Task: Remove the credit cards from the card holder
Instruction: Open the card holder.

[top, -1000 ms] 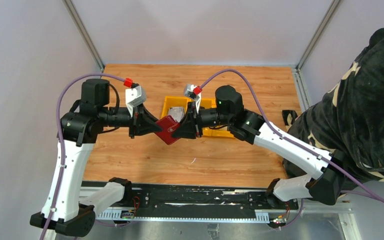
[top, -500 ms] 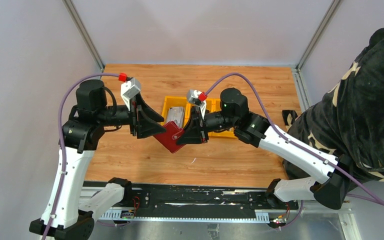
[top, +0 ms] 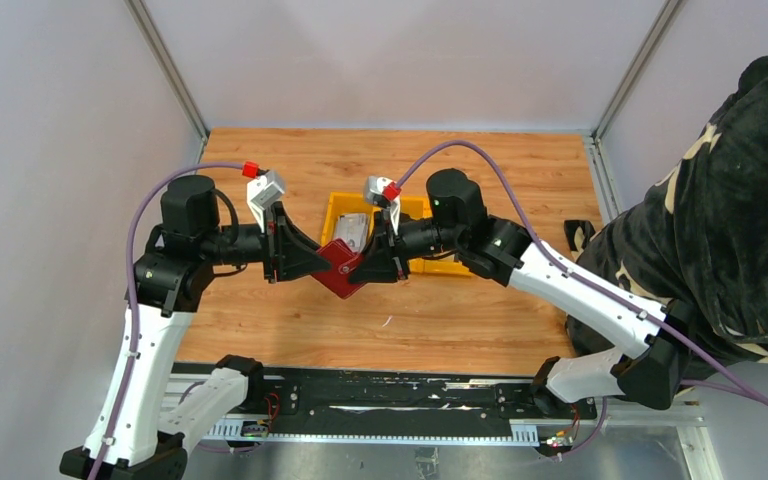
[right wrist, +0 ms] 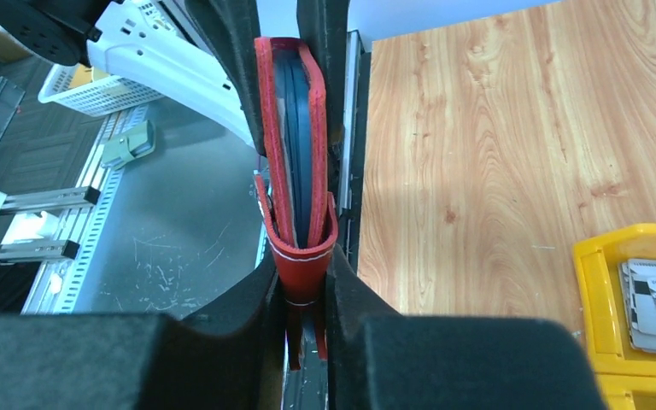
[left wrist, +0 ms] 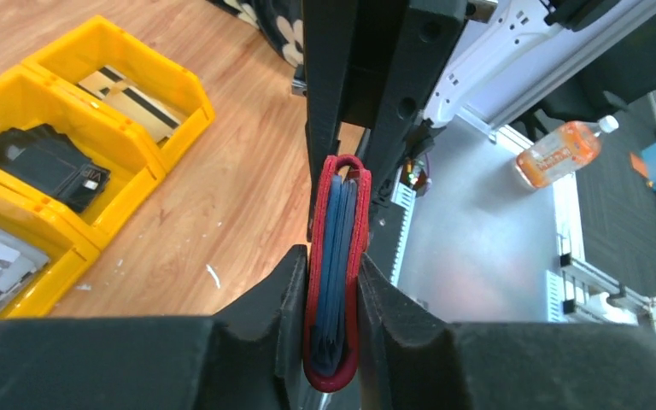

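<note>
My left gripper [left wrist: 333, 263] squeezing one end of the red card holder [left wrist: 316, 239], my right gripper [right wrist: 305, 278] pinching the other end, holder folded and up in the air, credit cards [right wrist: 295, 145] tucked inside, yellow bin [top: 332, 210] just behind, wooden table [top: 440, 320] below.

Two grippers, the left [top: 320, 262] and the right [top: 363, 268], grip one red card holder [top: 340, 272] between them. To the left claw's left stands one yellow bin [left wrist: 120, 209] of three compartments holding loose cards [left wrist: 47, 162], several per compartment. The credit cards [right wrist: 297, 154] inside the holder show edge-on, too tightly packed to count.
</note>
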Robot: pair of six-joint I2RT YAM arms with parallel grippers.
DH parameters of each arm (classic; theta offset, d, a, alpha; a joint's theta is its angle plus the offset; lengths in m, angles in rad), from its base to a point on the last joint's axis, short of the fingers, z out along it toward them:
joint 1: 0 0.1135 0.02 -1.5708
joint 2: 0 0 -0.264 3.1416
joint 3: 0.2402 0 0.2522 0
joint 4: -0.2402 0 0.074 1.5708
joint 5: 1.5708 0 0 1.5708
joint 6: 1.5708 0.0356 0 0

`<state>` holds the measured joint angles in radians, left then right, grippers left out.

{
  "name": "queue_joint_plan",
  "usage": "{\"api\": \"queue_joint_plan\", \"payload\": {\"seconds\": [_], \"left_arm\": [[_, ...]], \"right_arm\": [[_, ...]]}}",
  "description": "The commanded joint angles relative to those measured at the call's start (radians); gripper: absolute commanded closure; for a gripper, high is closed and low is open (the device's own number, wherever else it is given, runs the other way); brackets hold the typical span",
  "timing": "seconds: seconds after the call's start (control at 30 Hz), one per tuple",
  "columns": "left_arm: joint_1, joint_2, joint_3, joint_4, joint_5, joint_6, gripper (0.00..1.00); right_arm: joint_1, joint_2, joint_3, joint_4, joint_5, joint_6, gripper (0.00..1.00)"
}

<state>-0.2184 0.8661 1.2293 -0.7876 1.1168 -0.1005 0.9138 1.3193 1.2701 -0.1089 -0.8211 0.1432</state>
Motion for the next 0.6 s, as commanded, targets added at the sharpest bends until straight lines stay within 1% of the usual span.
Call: {"api": "queue_joint_plan", "payload": {"seconds": [0.0,0.03,0.07,0.1,0.13,0.17,0.2,0.27,0.37,0.43,0.57], "left_arm": [[-0.001,-0.013,0.015,0.027,-0.063,0.036,0.84],[0.0,-0.014,0.016,0.028,-0.089,0.051,0.89],[-0.001,-0.018,0.017,0.031,-0.126,0.065,0.92],[-0.001,-0.02,0.015,0.037,-0.177,0.08,0.95],[-0.001,-0.029,0.007,0.05,-0.226,0.095,0.99],[-0.001,-0.04,-0.009,0.094,-0.284,0.09,1.0],[-0.001,-0.055,-0.03,0.136,-0.35,0.076,1.0],[-0.001,-0.095,-0.091,0.248,-0.477,0.047,1.0],[-0.001,-0.134,-0.161,0.356,-0.583,0.008,1.0],[-0.001,-0.145,-0.193,0.412,-0.601,-0.022,1.0],[-0.001,-0.147,-0.224,0.455,-0.618,-0.075,1.0]], "right_arm": [[0.005,-0.003,0.056,-0.047,0.053,-0.043,0.7],[0.005,-0.007,0.054,-0.051,0.106,-0.037,0.6],[0.005,-0.014,0.052,-0.053,0.193,-0.02,0.52],[0.005,-0.02,0.054,-0.053,0.304,0.009,0.48],[0.005,-0.025,0.062,-0.067,0.448,0.057,0.43],[0.007,-0.026,0.08,-0.091,0.616,0.109,0.38],[0.015,-0.027,0.096,-0.121,0.727,0.177,0.35],[0.053,-0.03,0.111,-0.17,0.929,0.264,0.33],[0.123,-0.042,0.087,-0.142,1.039,0.355,0.34],[0.16,-0.041,0.067,-0.087,1.068,0.41,0.36],[0.182,0.013,0.076,0.011,1.012,0.491,0.4]]}}
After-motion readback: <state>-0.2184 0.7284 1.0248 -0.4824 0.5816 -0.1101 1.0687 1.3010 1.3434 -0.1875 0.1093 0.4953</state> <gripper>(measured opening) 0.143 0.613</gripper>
